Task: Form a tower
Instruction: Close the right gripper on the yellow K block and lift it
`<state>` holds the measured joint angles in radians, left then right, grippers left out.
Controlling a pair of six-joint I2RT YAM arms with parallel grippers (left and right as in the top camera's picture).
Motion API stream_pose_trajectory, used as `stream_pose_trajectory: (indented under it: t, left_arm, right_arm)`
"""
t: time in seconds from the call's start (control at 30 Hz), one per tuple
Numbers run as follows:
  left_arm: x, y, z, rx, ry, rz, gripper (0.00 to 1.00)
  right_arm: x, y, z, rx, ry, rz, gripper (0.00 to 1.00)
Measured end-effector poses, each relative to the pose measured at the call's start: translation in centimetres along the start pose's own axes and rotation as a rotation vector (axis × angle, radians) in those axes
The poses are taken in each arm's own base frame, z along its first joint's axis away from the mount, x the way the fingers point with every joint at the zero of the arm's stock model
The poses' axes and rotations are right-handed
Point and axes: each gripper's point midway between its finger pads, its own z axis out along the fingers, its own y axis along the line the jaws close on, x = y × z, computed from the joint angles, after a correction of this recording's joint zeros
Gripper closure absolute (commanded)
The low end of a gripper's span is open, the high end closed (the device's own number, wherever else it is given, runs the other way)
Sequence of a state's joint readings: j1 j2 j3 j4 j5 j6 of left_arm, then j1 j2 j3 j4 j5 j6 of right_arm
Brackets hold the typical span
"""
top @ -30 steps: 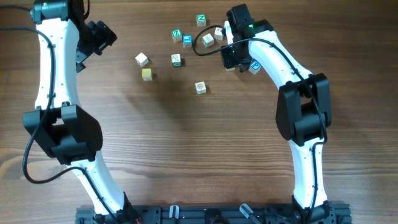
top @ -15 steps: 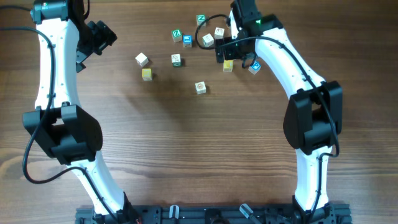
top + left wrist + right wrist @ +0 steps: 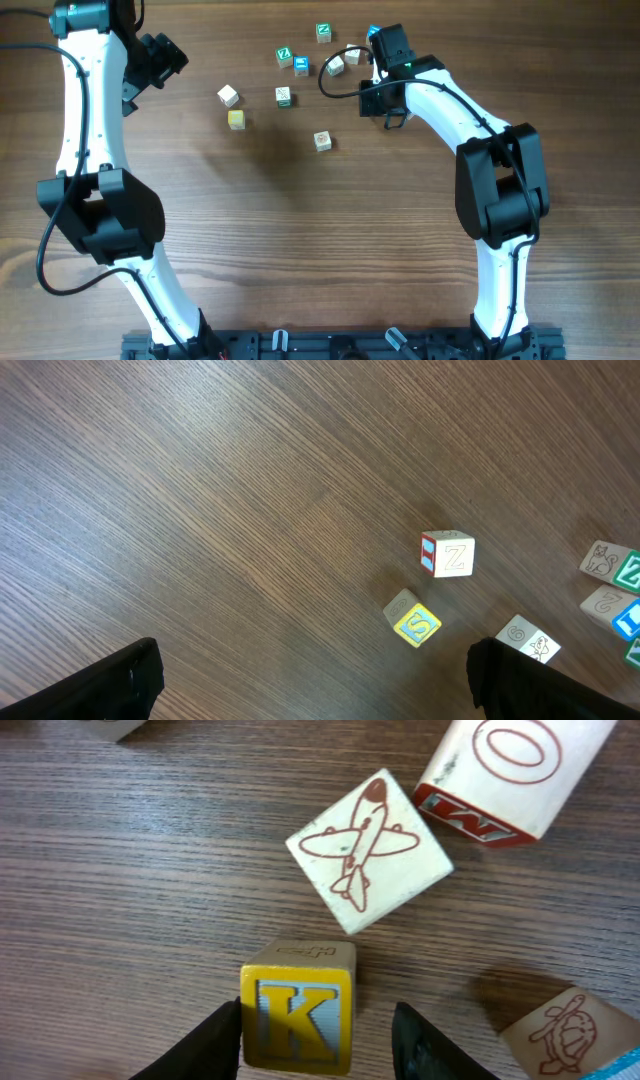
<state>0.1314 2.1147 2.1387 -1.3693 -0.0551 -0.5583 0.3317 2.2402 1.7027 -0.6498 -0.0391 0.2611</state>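
A yellow-faced cube with a blue "K" (image 3: 297, 1018) stands on the table between the fingers of my right gripper (image 3: 318, 1042). The left finger touches its side. A gap remains at the right finger (image 3: 425, 1045), so the gripper is open around the cube. In the overhead view the right gripper (image 3: 385, 105) hides this cube. Of a loose blue-faced cube, only a pale face with a red turtle and a blue sliver at the frame corner shows. My left gripper (image 3: 160, 55) hangs wide open far off to the left, holding nothing.
An airplane cube (image 3: 368, 850) and an "O" cube with red side lettering (image 3: 515, 765) lie just beyond the K cube. Loose cubes are scattered at the table's far side: a blue-faced one (image 3: 374, 33), a green one (image 3: 323, 31), a "Z" cube (image 3: 447, 554) and a yellow cube (image 3: 415, 624).
My right gripper has shifted a little to the right and lower over the cubes. Its jaws opened wide, then narrowed around the K cube. The left arm has not moved.
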Motion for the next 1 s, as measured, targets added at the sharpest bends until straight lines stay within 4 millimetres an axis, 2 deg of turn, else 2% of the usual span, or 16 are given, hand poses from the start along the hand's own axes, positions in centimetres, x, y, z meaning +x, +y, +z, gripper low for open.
stream_pose_trajectory:
  t: [0.07, 0.17, 0.47, 0.53, 0.67, 0.73, 0.83, 1.0]
  left_arm:
    - [0.0, 0.0, 0.0, 0.000, 0.000, 0.000, 0.00]
    - [0.0, 0.0, 0.0, 0.000, 0.000, 0.000, 0.00]
    - [0.0, 0.0, 0.0, 0.000, 0.000, 0.000, 0.00]
    - [0.0, 0.0, 0.0, 0.000, 0.000, 0.000, 0.00]
    - [0.0, 0.0, 0.0, 0.000, 0.000, 0.000, 0.00]
    - [0.0, 0.0, 0.0, 0.000, 0.000, 0.000, 0.00]
    - [0.0, 0.0, 0.0, 0.000, 0.000, 0.000, 0.00]
    - [0.0, 0.0, 0.0, 0.000, 0.000, 0.000, 0.00]
  right_arm:
    - [-0.3, -0.1, 0.0, 0.005, -0.011, 0.000, 0.51]
    - [-1.1, 0.0, 0.0, 0.003, -0.047, -0.001, 0.66]
    - [-0.5, -0.2, -0.6, 0.014, -0.020, -0.030, 0.74]
    - [-0.9, 0.0, -2.3, 0.011, -0.034, -0.055, 0.75]
    - [-2.8, 1.4, -10.0, -0.036, -0.139, -0.112, 0.75]
    - [-2.3, 2.2, -12.4, -0.054, -0.145, -0.130, 0.75]
    - [-0.9, 3.3, -12.7, -0.070, -0.101, -0.153, 0.79]
    - [-1.6, 3.1, -12.6, -0.046, -0.131, -0.157, 0.79]
